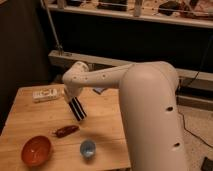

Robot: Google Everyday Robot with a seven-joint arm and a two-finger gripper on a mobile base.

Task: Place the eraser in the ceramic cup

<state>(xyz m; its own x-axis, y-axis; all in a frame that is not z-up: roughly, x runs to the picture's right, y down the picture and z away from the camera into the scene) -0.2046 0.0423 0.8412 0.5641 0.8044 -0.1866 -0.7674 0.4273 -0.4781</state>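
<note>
Wooden table (30, 117), dark shelving behind | gripper (73, 100) above centre, clamping eraser (78, 109) (hanging tilted) | we note ceramic cup (88, 148) near-right, just below: short carry | orange bowl (36, 150) near-left.

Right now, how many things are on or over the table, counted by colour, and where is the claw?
Black, striped: 1, the eraser, below the claw, above the table
Reddish-brown: 1, lumpy thing
Orange: 1, bowl
Pale blue: 1, ceramic cup
White: 1, box
Total: 5
</note>
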